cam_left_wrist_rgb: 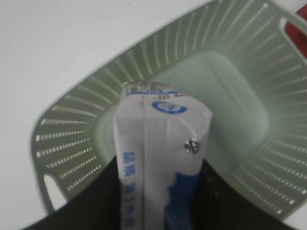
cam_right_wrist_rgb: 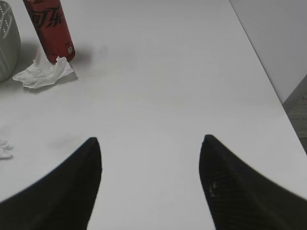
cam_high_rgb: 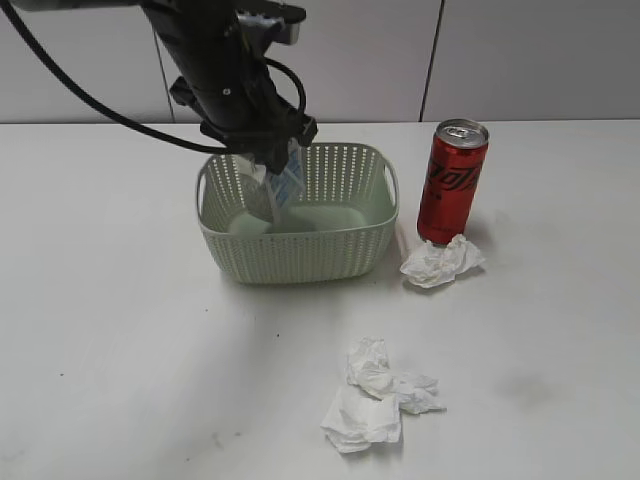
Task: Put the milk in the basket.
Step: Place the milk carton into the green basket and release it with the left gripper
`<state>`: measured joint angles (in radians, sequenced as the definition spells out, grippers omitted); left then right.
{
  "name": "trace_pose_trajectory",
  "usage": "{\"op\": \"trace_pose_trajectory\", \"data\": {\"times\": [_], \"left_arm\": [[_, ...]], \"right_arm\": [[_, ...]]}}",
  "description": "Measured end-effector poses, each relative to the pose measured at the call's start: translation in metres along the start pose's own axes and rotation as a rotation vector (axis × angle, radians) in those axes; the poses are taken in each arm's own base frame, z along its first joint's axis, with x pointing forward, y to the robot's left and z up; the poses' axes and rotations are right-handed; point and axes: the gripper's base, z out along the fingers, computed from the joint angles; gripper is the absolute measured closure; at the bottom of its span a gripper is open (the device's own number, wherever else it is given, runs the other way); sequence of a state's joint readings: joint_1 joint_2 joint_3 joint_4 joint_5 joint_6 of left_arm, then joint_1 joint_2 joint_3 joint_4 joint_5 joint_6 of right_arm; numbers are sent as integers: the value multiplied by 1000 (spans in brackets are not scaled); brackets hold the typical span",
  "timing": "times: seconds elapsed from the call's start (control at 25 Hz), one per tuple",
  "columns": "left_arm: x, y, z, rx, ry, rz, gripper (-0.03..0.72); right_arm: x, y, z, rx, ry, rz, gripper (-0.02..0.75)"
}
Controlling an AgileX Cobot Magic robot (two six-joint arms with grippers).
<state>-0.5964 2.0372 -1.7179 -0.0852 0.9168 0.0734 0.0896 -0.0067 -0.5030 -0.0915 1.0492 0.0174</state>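
My left gripper (cam_high_rgb: 272, 160) pinches the milk (cam_left_wrist_rgb: 160, 158) over the basket (cam_high_rgb: 220, 215), near the counter's far edge. It seems tilted; dropped from here it should land inside. My right gripper (cam_right_wrist_rgb: 151, 143) idles, spread.

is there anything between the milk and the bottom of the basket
Nothing visible. The left end effector holds the milk above the open basket, whose floor below looks bare. The can and tissues sit outside it.
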Motion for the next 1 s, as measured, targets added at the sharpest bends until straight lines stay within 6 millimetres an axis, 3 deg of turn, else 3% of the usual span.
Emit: {"op": "trace_pose_trajectory", "data": {"times": [0.32,0.4,0.52,0.6,0.68,0.88,1.0], "left_arm": [[10,1,33,9,103,16,405],[9,1,33,10,103,17,346],[4,1,25,9,79,19,151],[0,0,16,11,72,21,76],[-6,-1,1,12,59,24,50],[-25,0,-51,1,-38,33,43],[-28,11,-79,-15,-88,13,52]], "right_arm": [[0,0,0,0,0,0,237],[0,0,0,0,0,0,237],[0,0,0,0,0,0,237],[0,0,0,0,0,0,237],[0,0,0,0,0,0,237],[0,0,0,0,0,0,237],[0,0,0,0,0,0,237]]}}
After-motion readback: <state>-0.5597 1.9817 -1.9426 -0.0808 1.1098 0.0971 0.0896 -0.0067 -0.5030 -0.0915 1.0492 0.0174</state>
